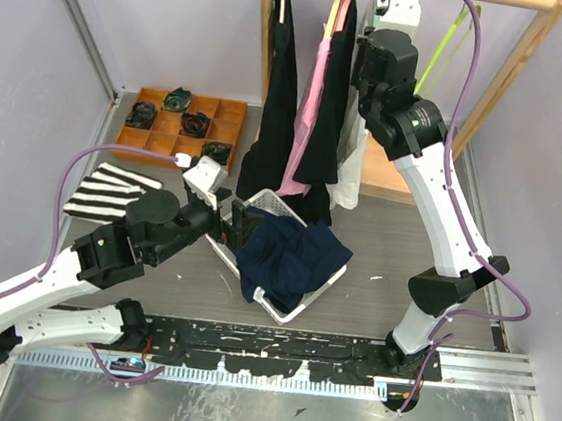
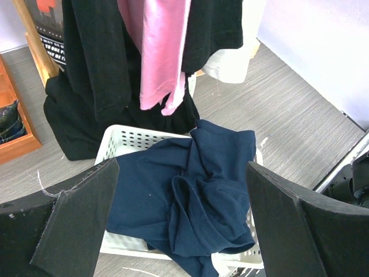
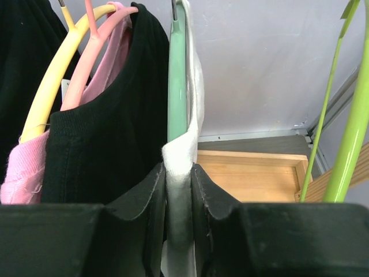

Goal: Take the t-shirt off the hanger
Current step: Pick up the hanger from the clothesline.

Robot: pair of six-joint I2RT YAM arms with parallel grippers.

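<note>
The white t-shirt (image 3: 180, 154) hangs on a pale green hanger (image 3: 177, 75) near the middle of the rail. My right gripper (image 3: 179, 173) is raised at the shirt's shoulder, and its two black fingers pinch the white fabric together with the hanger's arm inside it. From above, the shirt (image 1: 349, 172) shows only partly behind my right gripper and arm. My left gripper (image 2: 181, 179) is wide open and holds nothing. It hovers high over a white basket (image 2: 124, 138) holding a crumpled navy garment (image 2: 196, 190).
Black garments (image 1: 279, 90) and a pink one (image 1: 310, 123) hang on the wooden rack (image 1: 518, 64) to the left of the white shirt. A bare lime hanger (image 3: 346, 115) hangs to its right. A wooden tray (image 1: 232, 120) and a striped cloth (image 1: 107, 192) lie at the left.
</note>
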